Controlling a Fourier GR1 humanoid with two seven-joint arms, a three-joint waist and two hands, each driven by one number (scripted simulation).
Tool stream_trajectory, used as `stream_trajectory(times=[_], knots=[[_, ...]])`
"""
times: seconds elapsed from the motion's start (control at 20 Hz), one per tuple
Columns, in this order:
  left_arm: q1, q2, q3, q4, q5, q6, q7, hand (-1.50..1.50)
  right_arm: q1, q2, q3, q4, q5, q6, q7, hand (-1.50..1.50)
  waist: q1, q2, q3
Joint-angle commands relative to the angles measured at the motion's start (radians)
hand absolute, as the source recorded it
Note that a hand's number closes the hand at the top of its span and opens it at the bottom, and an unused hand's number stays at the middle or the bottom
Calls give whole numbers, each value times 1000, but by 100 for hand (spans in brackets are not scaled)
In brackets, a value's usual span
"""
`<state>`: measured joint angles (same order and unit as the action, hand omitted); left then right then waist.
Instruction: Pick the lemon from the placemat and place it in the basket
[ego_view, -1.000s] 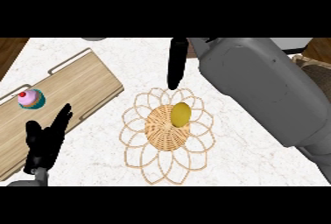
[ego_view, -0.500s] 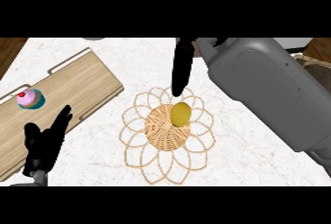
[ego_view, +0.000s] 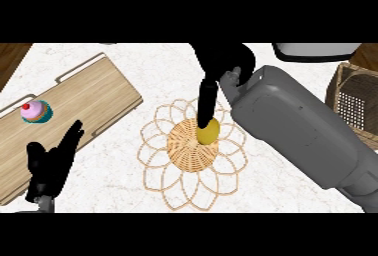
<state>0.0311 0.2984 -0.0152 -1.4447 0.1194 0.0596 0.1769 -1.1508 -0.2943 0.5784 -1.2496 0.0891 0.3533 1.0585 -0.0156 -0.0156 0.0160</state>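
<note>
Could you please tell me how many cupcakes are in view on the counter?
1. The cupcake sits on the wooden tray at the left, well apart from the placemat. The grey right forearm could hide others beneath it.

Two black hands: right hand (ego_view: 221, 57), left hand (ego_view: 50, 165); smooth grey forearms (ego_view: 295, 130).

Basket (ego_view: 359, 102) cut by the right edge; lemon's (ego_view: 208, 132) upper end behind the right hand's fingers (ego_view: 206, 102).
</note>
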Motion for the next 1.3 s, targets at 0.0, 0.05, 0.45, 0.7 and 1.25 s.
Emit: stream_trajectory(times=[0.0, 0.05, 0.45, 0.7, 1.25], knots=[[99, -34, -30, 51, 19, -13, 78, 0, 85, 31, 63, -23, 50, -31, 103, -150, 7, 10, -16], [79, -36, -26, 66, 20, -14, 76, 0, 64, 8, 43, 10, 38, 7, 92, -150, 10, 14, -17], [93, -46, -41, 61, -3, -20, 70, 0, 157, 35, 72, 24, 107, -52, 50, -150, 17, 16, -17], [37, -56, -37, 52, -11, 0, 125, 0, 190, 57, 79, 17, 150, -77, 38, -150, 14, 16, -16], [90, -61, -25, 31, -11, -23, 96, 0, 290, 90, 96, 5, 252, -144, -22, -150, 18, 15, -16]])
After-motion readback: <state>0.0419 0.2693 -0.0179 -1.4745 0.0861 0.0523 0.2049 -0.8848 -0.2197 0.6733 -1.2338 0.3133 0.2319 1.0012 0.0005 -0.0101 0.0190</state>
